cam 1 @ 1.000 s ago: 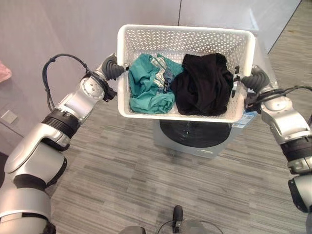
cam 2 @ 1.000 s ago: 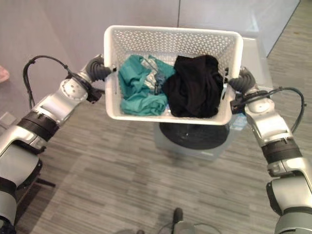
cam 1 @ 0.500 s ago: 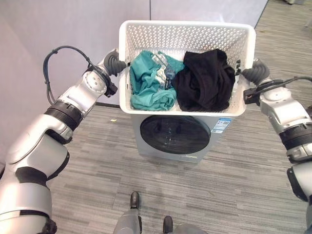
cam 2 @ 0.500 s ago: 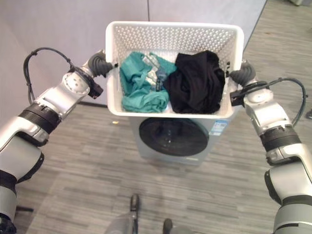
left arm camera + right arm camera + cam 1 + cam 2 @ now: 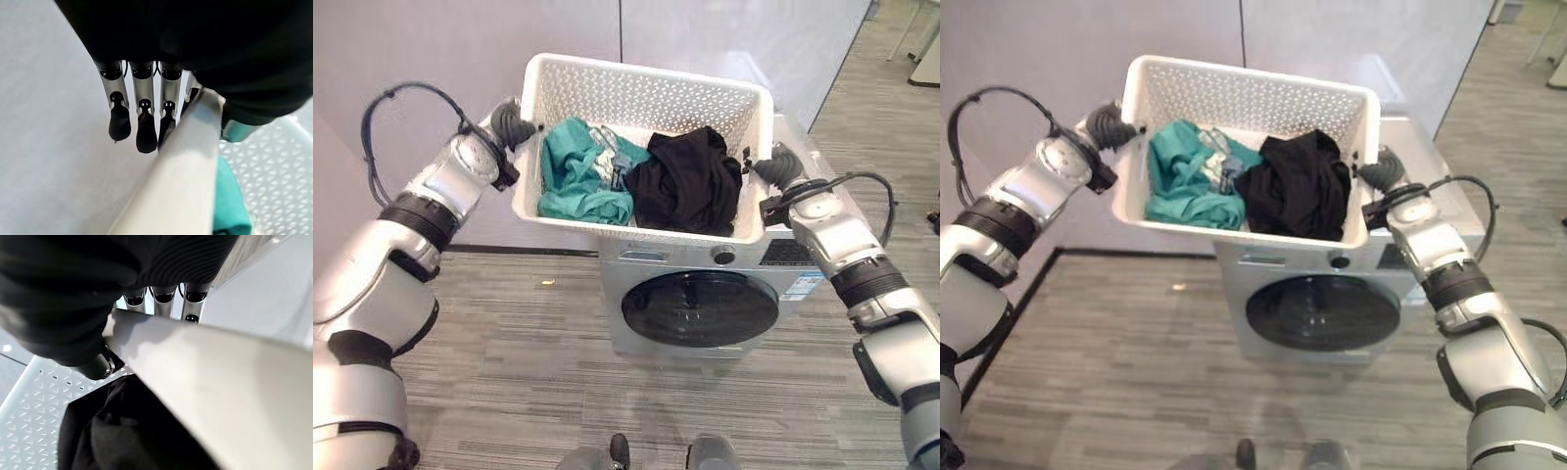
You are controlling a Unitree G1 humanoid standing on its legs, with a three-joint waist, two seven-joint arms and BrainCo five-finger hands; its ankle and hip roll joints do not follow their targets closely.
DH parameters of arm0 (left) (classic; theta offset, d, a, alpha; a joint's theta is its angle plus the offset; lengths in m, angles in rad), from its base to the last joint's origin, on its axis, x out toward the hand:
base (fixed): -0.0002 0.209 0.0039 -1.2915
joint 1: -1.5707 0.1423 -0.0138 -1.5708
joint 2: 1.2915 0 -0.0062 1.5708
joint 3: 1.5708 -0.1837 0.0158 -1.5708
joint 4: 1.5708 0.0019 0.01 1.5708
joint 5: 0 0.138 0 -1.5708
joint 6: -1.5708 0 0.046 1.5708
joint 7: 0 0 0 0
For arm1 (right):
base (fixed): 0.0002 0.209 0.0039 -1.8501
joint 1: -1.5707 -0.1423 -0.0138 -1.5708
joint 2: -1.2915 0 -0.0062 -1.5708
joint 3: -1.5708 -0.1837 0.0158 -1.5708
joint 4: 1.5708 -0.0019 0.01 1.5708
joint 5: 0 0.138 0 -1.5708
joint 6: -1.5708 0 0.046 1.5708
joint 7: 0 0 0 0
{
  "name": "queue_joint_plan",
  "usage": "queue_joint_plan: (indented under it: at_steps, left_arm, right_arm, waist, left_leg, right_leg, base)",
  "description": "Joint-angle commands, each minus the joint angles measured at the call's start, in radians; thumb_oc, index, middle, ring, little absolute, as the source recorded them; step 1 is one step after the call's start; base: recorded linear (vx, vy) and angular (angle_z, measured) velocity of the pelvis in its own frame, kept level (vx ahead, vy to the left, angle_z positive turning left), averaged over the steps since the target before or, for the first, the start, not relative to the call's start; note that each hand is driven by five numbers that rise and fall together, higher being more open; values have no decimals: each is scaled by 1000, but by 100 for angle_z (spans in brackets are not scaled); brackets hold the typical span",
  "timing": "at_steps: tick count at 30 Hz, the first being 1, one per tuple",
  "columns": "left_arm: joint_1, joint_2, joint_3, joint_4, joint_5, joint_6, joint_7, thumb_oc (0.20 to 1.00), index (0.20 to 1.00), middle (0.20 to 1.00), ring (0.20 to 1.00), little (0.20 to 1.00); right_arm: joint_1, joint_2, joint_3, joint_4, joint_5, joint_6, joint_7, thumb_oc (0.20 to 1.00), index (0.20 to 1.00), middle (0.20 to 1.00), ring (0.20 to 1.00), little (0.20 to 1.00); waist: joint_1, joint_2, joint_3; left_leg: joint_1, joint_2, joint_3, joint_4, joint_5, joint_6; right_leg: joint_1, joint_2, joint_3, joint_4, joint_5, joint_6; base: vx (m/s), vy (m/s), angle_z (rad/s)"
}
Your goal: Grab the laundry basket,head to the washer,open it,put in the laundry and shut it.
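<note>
A humanoid robot holds a white perforated laundry basket (image 5: 636, 98) aloft between both arms, directly above a silver front-loading washer (image 5: 705, 294) that stands on the grey striped floor (image 5: 509, 372) against a pale wall (image 5: 460, 49). The left hand (image 5: 514, 125) clamps the basket's left rim, its fingers (image 5: 139, 127) hanging down the outer side and the thumb hooked over the edge on the inside, as the left wrist view shows. The right hand (image 5: 771, 166) grips the opposite rim the same way, its fingers (image 5: 161, 296) behind the rim and thumb pressed on the inner wall. Inside the basket a teal garment (image 5: 578, 181) lies to the robot's left and a black garment (image 5: 690, 181) to its right, the two touching at the middle, with a small patterned piece (image 5: 612, 162) between them. The washer's round dark door (image 5: 700, 308) is closed, and the basket's near edge overlaps the washer's control panel (image 5: 705, 257) in the head views
</note>
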Motion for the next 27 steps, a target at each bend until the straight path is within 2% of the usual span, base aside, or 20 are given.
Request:
queue_joint_plan:
  at_steps: [1,2,3,5,9,13,15,16,17,18,19,20,21,22,23,25,27]
  left_arm:
    - [-134,-123,-21,23,8,-125,5,200,200,200,200,200]
    - [-145,-130,-28,36,8,-125,5,200,200,200,200,200]
    - [-149,-120,-34,52,11,-132,0,200,200,200,200,200]
    - [-156,-113,-43,53,13,-134,-3,200,200,200,200,200]
    - [-141,-114,-47,51,17,-133,-14,200,200,200,200,200]
    - [-119,-115,-53,75,28,-122,-27,200,200,200,200,200]
    - [-104,-112,-50,68,16,-122,-29,200,200,200,200,200]
    - [-95,-112,-44,64,11,-120,-22,200,200,200,200,200]
    - [-88,-104,-39,58,2,-123,-15,200,200,200,200,200]
    - [-88,-104,-39,58,2,-123,-15,200,200,200,200,200]
    - [-91,-99,-39,57,-1,-120,-12,200,200,200,200,200]
    - [-105,-104,-50,85,-1,-110,-15,200,200,200,200,200]
    - [-121,-101,-53,104,1,-110,-12,200,200,200,200,200]
    - [-121,-101,-53,104,1,-110,-12,200,200,200,200,200]
    - [-138,-96,-57,122,6,-108,-10,200,200,200,200,200]
    - [-169,-93,-59,190,10,-94,-16,200,200,200,200,200]
    - [-180,-85,-63,212,11,-92,-17,200,200,200,200,200]
  right_arm:
    - [-207,19,65,17,-23,-110,22,200,200,200,200,200]
    - [-214,11,69,23,-23,-106,24,200,200,200,200,200]
    - [-222,-2,67,38,-28,-105,25,200,200,200,200,200]
    - [-216,-19,64,39,-33,-97,32,200,200,200,200,200]
    - [-188,-33,52,19,-46,-88,43,200,200,200,200,200]
    - [-132,-40,37,-11,-62,-80,55,200,200,200,200,200]
    - [-113,-38,37,-29,-62,-82,57,200,200,200,200,200]
    - [-105,-35,36,-35,-60,-85,56,200,200,200,200,200]
    - [-106,-42,44,-20,-55,-90,51,200,200,200,200,200]
    - [-106,-42,45,-20,-54,-91,52,200,200,200,200,200]
    - [-115,-49,54,-11,-52,-88,50,200,200,200,200,200]
    - [-141,-56,76,20,-36,-88,49,200,200,200,200,200]
    - [-164,-59,87,45,-24,-92,45,200,200,200,200,200]
    - [-165,-59,88,45,-24,-92,45,200,200,200,200,200]
    - [-188,-67,100,61,-12,-90,44,200,200,200,200,200]
    - [-245,-56,145,109,-4,-76,54,200,200,200,200,200]
    - [-269,-48,166,136,-2,-76,54,200,200,200,200,200]
  waist:
    - [6,55,-93]
    - [1,54,-95]
    - [-10,54,-95]
    - [-19,52,-95]
    - [-28,45,-97]
    - [-20,34,-111]
    - [-17,31,-110]
    - [-14,28,-110]
    - [-8,18,-108]
    - [-9,19,-108]
    - [-8,15,-107]
    - [-6,2,-96]
    - [-12,-8,-81]
    - [-12,-7,-81]
    - [-18,-17,-71]
    - [-18,-27,-71]
    - [-11,-28,-71]
  left_leg:
    - [-42,76,-85,46,-76,-64]
    - [-42,77,-86,49,-83,-70]
    - [-39,78,-89,59,-95,-79]
    - [-44,76,-90,75,-100,-85]
    - [-40,79,-94,94,-113,-97]
    - [-24,115,-100,90,-109,-126]
    - [-17,149,-111,79,-91,-144]
    - [-11,174,-112,70,-67,-159]
    - [-9,222,-115,59,-17,-177]
    - [-8,223,-115,57,-16,-178]
    - [-16,246,-121,65,19,-183]
    - [-45,271,-108,127,63,-175]
    - [-79,281,-93,196,79,-164]
    - [-81,281,-94,198,78,-164]
    - [-101,296,-44,232,86,-150]
    - [-122,300,49,172,64,-153]
    - [-145,278,64,106,58,-159]
  right_leg:
    - [53,23,-13,-174,158,11]
    - [63,9,-6,-231,181,18]
    - [58,-17,21,-267,237,36]
    - [62,-34,48,-289,280,45]
    - [82,-42,72,-292,299,58]
    - [130,-23,22,-347,227,59]
    - [145,14,10,-373,174,41]
    - [151,32,-1,-380,161,31]
    - [157,72,-15,-395,140,12]
    - [158,73,-16,-396,140,11]
    - [163,97,-15,-409,134,-3]
    - [186,120,-26,-435,130,-23]
    - [197,128,-34,-448,137,-35]
    - [197,128,-35,-448,137,-35]
    - [206,132,-47,-461,141,-42]
    - [228,140,-60,-500,139,-38]
    - [234,139,-66,-510,136,-34]
  base:
    - [139,-98,11]
    - [176,-150,14]
    - [186,-186,20]
    - [117,-144,21]
    - [99,-180,15]
    - [98,-279,1]
    - [75,-377,4]
    - [84,-554,-10]
    - [59,-430,-14]
    - [54,-428,-18]
    - [48,-371,-14]
    - [23,-486,-4]
    - [6,-349,4]
    - [-23,-233,8]
    - [17,-169,3]
    - [85,-169,3]
    - [91,-44,2]
